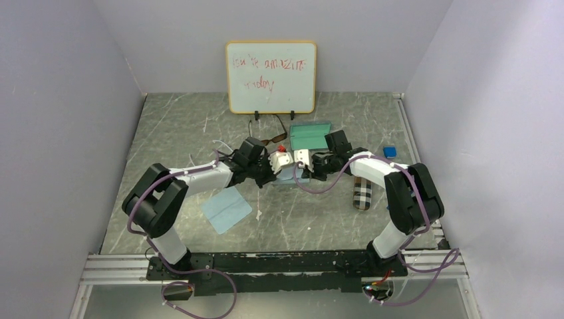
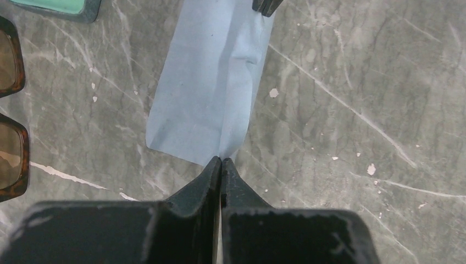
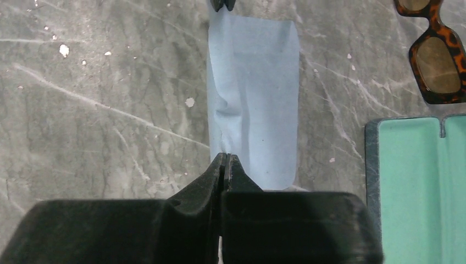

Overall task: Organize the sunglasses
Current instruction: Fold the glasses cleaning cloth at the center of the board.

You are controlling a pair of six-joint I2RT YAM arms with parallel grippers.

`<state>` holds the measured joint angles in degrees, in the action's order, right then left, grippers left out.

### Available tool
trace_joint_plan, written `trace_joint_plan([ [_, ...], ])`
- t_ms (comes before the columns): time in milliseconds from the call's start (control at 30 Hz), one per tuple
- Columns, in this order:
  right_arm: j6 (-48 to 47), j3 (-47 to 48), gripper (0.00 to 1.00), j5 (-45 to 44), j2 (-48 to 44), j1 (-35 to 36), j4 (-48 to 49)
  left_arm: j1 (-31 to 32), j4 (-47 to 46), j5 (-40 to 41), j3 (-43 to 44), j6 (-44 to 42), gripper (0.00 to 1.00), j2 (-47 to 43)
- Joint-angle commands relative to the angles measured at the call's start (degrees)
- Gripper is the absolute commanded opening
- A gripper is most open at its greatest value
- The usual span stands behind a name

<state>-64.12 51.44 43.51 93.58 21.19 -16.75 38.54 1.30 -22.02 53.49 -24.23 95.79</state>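
The brown-framed sunglasses (image 1: 269, 137) with amber lenses lie on the table behind the arms. They show at the left edge of the left wrist view (image 2: 11, 110) and at the top right of the right wrist view (image 3: 434, 60). A folded light-blue cloth (image 2: 209, 82) stretches between the two grippers over the table's middle (image 1: 296, 176). My left gripper (image 2: 221, 159) is shut on one end of it, and my right gripper (image 3: 226, 155) is shut on the opposite end (image 3: 255, 110). In the top view the left gripper (image 1: 278, 166) and right gripper (image 1: 307, 166) face each other closely.
An open case with a teal lining (image 1: 309, 135) lies just behind the grippers, beside the sunglasses. A second light-blue cloth (image 1: 226, 210) lies near the left arm. A plaid case (image 1: 362, 193) lies by the right arm, a small blue object (image 1: 390, 152) further right. A whiteboard (image 1: 271, 76) stands at the back.
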Motion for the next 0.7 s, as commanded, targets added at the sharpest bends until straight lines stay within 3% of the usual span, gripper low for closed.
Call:
trace_joint_plan([
  [0,3.29,0.40,0.00,-0.25,0.93,-0.02,4.42,-0.49,-2.56,0.72,1.32,0.63,0.06,1.21],
  [667,10.47,-2.51,0.00,-4.76,1.44,-0.17,14.88,-0.97,-5.77,3.51,0.97,1.99,0.07,2.55],
])
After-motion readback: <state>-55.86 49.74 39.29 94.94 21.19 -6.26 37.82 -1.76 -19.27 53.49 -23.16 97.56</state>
